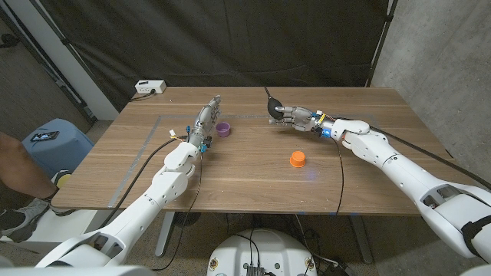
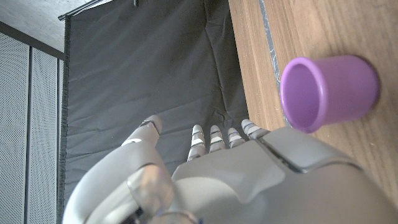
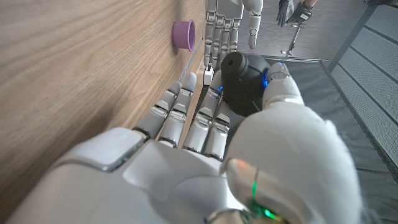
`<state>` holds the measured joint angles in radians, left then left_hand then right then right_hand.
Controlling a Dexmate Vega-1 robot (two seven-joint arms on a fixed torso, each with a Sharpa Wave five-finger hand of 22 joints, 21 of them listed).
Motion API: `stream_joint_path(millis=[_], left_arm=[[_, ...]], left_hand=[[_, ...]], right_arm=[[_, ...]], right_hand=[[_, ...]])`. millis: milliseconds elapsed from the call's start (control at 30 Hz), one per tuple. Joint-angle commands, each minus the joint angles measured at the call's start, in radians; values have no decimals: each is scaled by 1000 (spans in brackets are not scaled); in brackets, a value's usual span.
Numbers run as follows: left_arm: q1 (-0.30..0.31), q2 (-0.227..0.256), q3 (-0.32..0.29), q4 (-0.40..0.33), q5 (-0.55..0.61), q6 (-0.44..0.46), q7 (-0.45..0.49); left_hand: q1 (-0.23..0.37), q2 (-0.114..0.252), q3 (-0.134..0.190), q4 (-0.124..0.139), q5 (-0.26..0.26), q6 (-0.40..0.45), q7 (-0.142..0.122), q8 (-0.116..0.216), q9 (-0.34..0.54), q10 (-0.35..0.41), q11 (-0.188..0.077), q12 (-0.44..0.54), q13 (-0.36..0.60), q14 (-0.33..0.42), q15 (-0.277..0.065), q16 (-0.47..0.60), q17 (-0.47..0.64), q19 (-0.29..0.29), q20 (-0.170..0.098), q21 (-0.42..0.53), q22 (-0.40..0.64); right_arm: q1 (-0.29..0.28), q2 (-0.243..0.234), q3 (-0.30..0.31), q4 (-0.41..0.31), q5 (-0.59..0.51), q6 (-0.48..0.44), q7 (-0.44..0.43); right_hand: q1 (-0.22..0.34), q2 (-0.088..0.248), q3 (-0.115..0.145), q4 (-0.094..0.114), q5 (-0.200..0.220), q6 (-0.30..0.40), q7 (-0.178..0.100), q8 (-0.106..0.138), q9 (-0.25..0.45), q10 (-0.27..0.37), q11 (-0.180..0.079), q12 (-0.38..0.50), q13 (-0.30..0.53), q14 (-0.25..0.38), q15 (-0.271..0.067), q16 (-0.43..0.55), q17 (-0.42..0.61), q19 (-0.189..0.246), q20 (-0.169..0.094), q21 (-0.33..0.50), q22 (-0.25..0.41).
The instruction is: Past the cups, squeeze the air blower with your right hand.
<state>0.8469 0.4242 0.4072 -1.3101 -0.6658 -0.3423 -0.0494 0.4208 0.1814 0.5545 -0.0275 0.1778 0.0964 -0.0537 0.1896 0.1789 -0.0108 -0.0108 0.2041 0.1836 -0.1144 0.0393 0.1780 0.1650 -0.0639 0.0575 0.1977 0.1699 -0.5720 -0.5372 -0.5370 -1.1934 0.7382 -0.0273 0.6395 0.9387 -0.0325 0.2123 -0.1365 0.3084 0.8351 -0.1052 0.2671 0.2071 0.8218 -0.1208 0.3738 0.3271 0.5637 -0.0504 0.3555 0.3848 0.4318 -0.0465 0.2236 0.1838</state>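
Curling around the black air blower [image 1: 273, 105], the fingers [image 3: 186, 118] of the right hand [image 1: 298, 116] clasp its bulb, thumb pressed on the other side, near the table's [image 1: 368, 192] far edge, about midway along it. The left hand [image 1: 205, 119] holds nothing, its fingers [image 2: 214, 138] straight and close together, standing just beside the purple cup [image 1: 223, 129]. The orange cup [image 1: 298, 159] sits apart, near the table's middle, closer to the near edge.
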Motion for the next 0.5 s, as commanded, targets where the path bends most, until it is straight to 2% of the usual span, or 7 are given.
stream_joint_path(millis=[33, 500], left_arm=[[-1, 1, -2, 0, -2, 0, -3], [-1, 2, 0, -6, 2, 2, 0]], left_hand=[[-3, 0, 3, -4, 2, 12, -2, -3, 4, 10, -5, 2, 3, 1, -9, -1, 2, 3, -1, -1, 6], [-3, 0, 4, -5, 3, 15, -2, -2, 4, 15, -7, 4, 3, 3, -7, 0, 2, 4, 0, -1, 6]], right_arm=[[-11, 3, 6, -10, 10, -10, -18], [-26, 7, 12, -15, 23, -15, -33]], right_hand=[[12, 2, -4, -3, -6, 25, 0, 9, 3, 27, -4, 10, 2, 19, -156, 8, 0, 11, -11, 6, 4], [36, 12, -3, -9, -14, 67, -11, 18, 3, 73, -14, 26, -4, 52, -164, 15, 1, 25, -20, 10, 3]])
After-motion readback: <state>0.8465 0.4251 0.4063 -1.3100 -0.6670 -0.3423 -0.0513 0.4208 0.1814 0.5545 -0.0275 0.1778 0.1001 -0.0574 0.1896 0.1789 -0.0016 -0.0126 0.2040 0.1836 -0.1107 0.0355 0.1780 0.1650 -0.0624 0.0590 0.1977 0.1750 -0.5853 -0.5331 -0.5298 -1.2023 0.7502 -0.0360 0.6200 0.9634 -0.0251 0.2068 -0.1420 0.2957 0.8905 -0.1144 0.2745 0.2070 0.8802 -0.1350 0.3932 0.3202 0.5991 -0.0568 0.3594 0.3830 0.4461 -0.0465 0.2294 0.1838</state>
